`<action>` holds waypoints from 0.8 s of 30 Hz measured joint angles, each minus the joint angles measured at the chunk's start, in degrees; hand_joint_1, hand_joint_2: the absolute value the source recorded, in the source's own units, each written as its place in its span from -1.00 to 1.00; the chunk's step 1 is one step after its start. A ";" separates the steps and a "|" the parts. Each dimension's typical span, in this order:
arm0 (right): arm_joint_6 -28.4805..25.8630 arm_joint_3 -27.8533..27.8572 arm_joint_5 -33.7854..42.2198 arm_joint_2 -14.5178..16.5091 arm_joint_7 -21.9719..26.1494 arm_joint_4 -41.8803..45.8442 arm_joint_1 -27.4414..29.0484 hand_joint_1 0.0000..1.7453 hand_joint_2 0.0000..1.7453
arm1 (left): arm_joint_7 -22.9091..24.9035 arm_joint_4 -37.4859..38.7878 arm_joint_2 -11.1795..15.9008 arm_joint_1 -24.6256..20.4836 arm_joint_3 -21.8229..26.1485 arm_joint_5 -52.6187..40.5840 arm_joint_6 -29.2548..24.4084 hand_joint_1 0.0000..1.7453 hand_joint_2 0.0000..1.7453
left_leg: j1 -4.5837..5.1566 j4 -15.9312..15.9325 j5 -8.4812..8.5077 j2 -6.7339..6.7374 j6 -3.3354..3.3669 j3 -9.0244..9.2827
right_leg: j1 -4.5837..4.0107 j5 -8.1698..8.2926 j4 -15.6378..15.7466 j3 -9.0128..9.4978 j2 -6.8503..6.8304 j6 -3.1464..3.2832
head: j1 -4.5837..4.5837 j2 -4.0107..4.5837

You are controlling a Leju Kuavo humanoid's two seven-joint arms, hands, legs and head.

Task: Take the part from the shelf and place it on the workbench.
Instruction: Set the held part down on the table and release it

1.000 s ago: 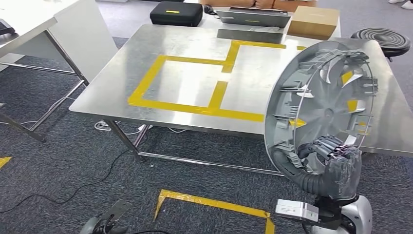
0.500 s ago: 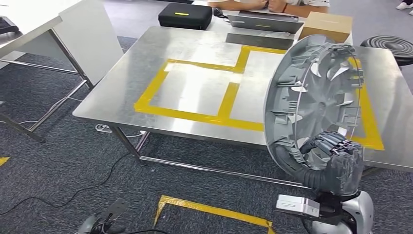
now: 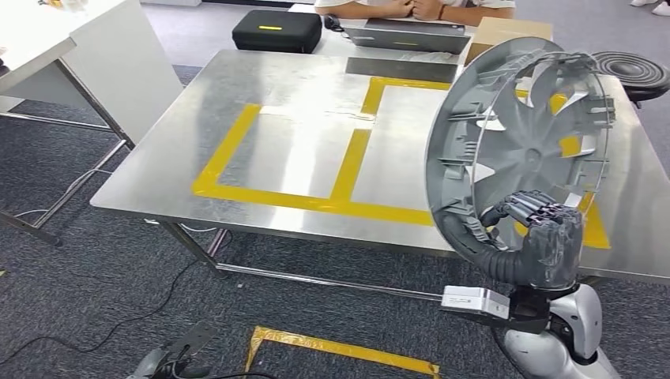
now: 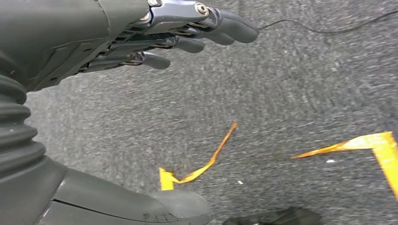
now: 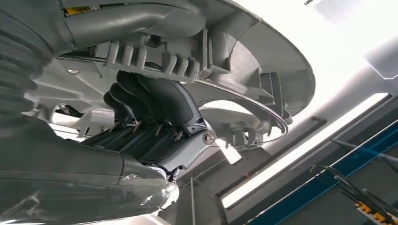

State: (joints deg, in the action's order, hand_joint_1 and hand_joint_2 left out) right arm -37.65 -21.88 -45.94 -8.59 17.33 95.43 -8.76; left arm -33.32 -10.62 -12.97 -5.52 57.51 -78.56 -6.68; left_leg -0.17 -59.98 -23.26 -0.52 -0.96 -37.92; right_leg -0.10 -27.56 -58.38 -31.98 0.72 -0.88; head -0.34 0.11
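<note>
Head view shows the right hand [image 3: 545,241] gripping the grey wheel cover [image 3: 517,146] by its lower rim, upright over the steel workbench [image 3: 284,110] edge; left hand [image 4: 141,33] hangs open-fingered above carpet [image 4: 281,93], holding nothing.

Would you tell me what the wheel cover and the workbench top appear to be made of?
Wheel cover: probably moulded grey plastic, matte, judging by its thin ribs and clips. Workbench top: likely brushed steel or similar sheet metal, showing soft reflections, marked with yellow tape.
</note>
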 joint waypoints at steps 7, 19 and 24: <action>0.01 0.00 -0.05 0.00 -0.21 -1.37 -1.10 1.00 1.00 | 0.16 0.02 -0.01 -0.02 -0.09 -0.06 0.01 -1.00 1.00 | -0.28 2.77 -0.62 -0.15 2.13 2.38 | -0.07 -3.01 -6.31 -2.76 -0.22 -2.06 | 0.35 0.00; 0.08 -0.07 -0.83 0.17 -0.67 -3.55 -1.62 1.00 1.00 | 0.41 0.02 -0.04 0.15 -0.34 -0.12 0.05 -1.00 1.00 | -0.07 2.67 -4.41 -0.48 0.49 6.41 | 0.06 3.99 -0.18 -4.88 -0.35 -0.81 | 0.44 0.00; 0.11 -0.03 -1.14 0.26 -1.21 -4.25 -2.06 1.00 1.00 | 0.47 0.02 -0.05 -0.15 -0.40 -0.23 0.04 -1.00 1.00 | -0.19 -10.18 -8.89 -0.14 -0.91 -0.90 | 0.47 2.89 0.13 -3.24 -0.31 0.38 | 0.17 0.00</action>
State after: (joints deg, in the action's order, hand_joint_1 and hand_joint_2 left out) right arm -37.53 -21.91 -47.08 -8.33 16.12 91.18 -10.83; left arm -32.85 -10.60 -13.02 -5.67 57.11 -78.79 -6.63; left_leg -0.36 -70.17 -32.15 -0.65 -1.87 -38.82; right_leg 0.37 -24.66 -58.25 -35.22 0.41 -0.49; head -0.17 0.11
